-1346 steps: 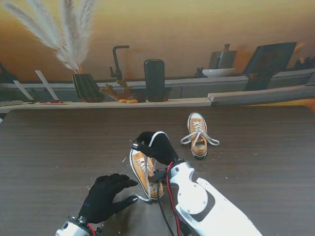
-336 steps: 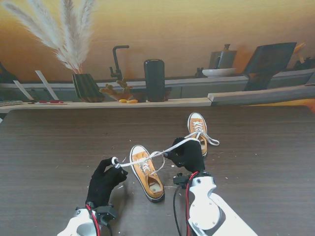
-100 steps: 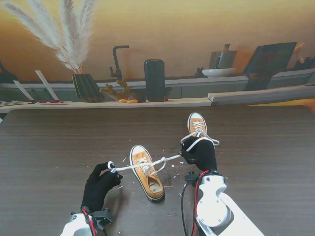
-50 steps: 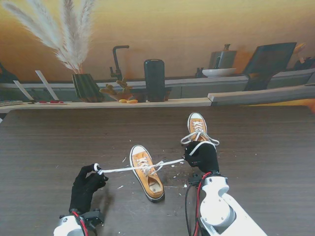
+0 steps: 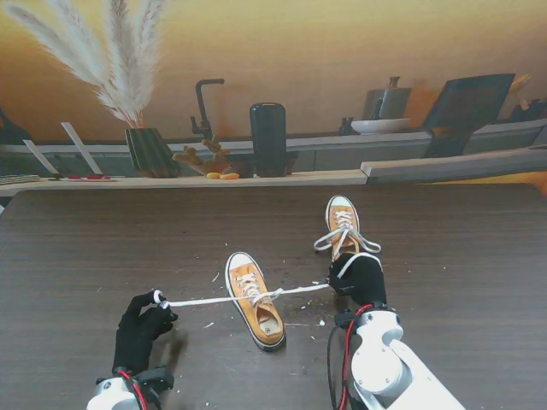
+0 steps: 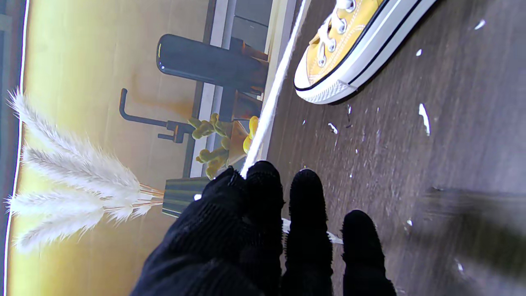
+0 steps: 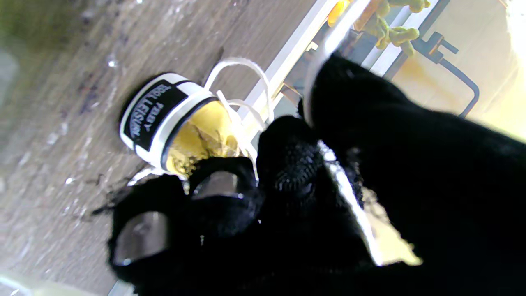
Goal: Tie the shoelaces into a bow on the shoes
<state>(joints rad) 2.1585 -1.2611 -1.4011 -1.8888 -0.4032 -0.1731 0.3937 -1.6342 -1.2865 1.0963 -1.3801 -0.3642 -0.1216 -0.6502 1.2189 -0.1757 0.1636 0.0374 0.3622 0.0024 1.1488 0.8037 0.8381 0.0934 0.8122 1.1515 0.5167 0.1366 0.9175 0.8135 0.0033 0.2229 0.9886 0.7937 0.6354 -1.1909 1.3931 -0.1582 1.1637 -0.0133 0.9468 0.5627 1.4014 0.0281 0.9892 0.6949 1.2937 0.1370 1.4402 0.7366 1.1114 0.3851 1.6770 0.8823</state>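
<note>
Both hands, left hand and right hand, pinch the white flat shoelace of the yellow canvas sneaker; pull evenly outward so the knot cinches without dragging it.

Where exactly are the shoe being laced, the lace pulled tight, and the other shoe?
Nearer shoe (image 5: 255, 301), stand's view, on its yellow upper.
Stretched lace (image 5: 205, 301), stand's view, on the taut stretch towards the left hand.
Farther shoe (image 5: 344, 232), stand's view, on its laced front.

The left robot hand and right robot hand now sit farther apart, stretching the lace flat and taut across the near shoe.
</note>
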